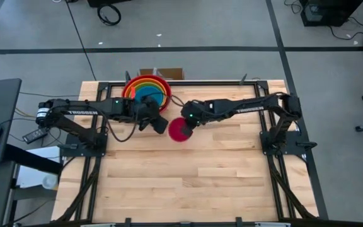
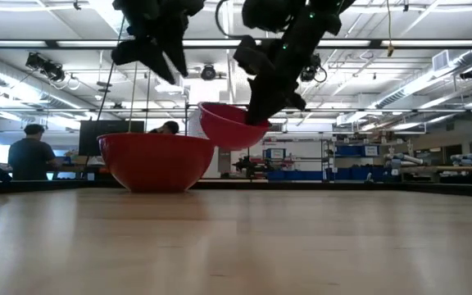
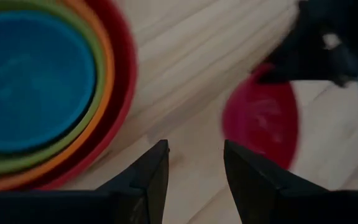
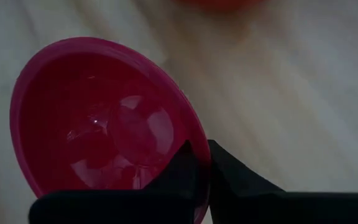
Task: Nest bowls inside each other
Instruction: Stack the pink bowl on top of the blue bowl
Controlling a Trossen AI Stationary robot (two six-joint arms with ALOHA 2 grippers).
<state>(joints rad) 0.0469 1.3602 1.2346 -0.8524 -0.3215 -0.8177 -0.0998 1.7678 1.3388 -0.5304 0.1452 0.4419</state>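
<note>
The red, orange, green and blue bowls (image 1: 146,93) sit nested, the red one's base (image 2: 156,187) on the table near its far edge. The small magenta bowl (image 1: 180,130) hangs above the wood to the right of the stack, and my right gripper (image 4: 201,154) is shut on it. My left gripper (image 3: 194,155) hovers open and empty between the stack and the magenta bowl (image 3: 263,124), high above the table (image 2: 158,49). My right gripper pinches the magenta bowl's rim (image 4: 190,124) on its right-hand side, one finger inside the bowl and one outside. The fingers come slanting down from the table's right. The bowl (image 2: 232,124) hangs lifted clear of the table, slightly tilted, opening up.
A cardboard box (image 1: 161,72) stands just past the table's far edge behind the stack. Black frame rails (image 1: 93,151) run along the left and right sides. The near half of the wooden top (image 1: 194,183) is bare wood.
</note>
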